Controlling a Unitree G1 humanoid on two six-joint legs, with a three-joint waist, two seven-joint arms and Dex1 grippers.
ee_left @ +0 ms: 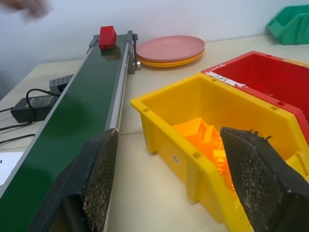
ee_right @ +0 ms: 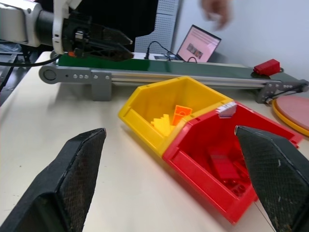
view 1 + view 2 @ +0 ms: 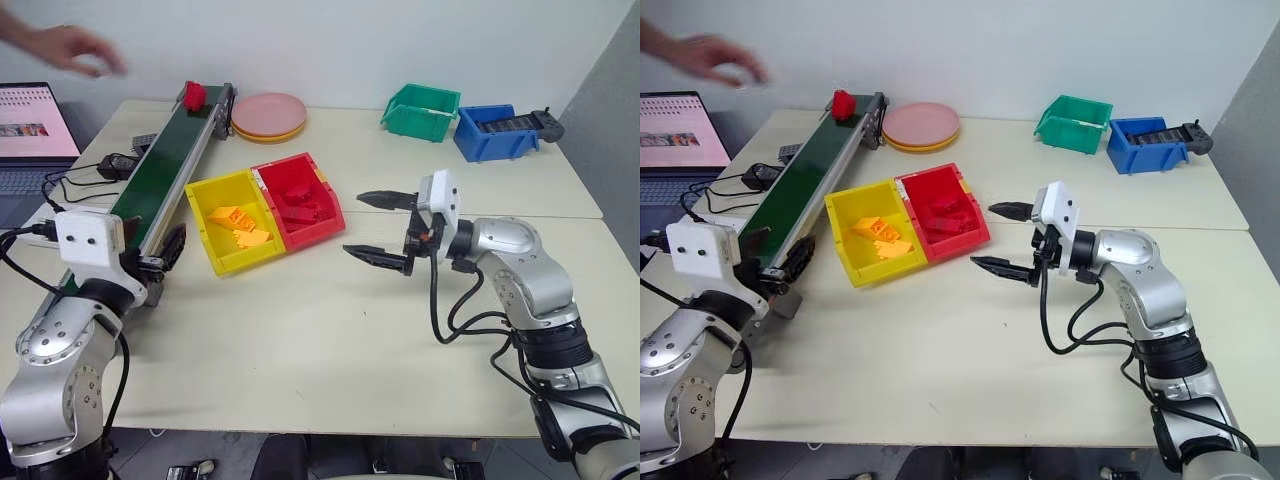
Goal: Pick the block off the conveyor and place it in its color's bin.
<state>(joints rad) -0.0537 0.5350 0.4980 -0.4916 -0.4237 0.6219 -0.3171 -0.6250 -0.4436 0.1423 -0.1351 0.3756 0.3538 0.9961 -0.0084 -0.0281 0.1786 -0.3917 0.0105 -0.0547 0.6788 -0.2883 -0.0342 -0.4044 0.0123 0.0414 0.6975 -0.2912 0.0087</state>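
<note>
Red block is seen at the far end of the conveyor, in the upper left of the head views, resting on the dark green belt. It lies well apart from both grippers. The left gripper is held at the near end of the belt, in the lower left of the frame, with its black fingers spread apart and nothing between them. The right gripper is placed right of centre, just beside the red bin, with its jaws wide and empty, pointing toward the bins.

In the head views the red bin is shown touching the yellow bin, both lying between the conveyor and the right gripper; red bricks are piled in the one, yellow-orange bricks in the other. A person's hand is seen blurred at the upper left, above a laptop.

In the left wrist view the belt is followed lengthwise to the block at upper left, with stacked plates beside the belt's far end. In the right wrist view the left gripper is seen at upper left over the conveyor's end, and the block at the right.
</note>
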